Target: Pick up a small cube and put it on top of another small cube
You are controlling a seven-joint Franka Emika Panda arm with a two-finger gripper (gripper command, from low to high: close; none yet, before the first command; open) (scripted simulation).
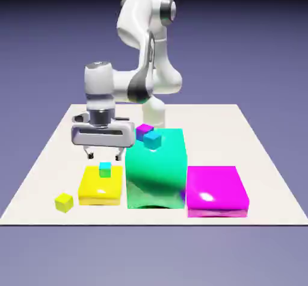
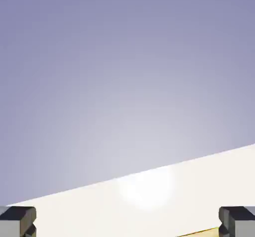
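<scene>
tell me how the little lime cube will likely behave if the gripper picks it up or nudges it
The lime cube looks rigid, with flat faces and crisp edges, so it probably won't squash. Sitting low on the table, it would likely slide rather than roll. Being so small, it may twist if pinched off-centre.

Lime cube (image 1: 64,203) on tabletop, near yellow block (image 1: 101,186).

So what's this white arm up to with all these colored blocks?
It's holding nothing right now: its open gripper hovers above the tiny teal-green cube, which appears to sit on the flat yellow block. The job is to put one small cube on another. The lime cube lies on the table, beside the yellow block.
</scene>
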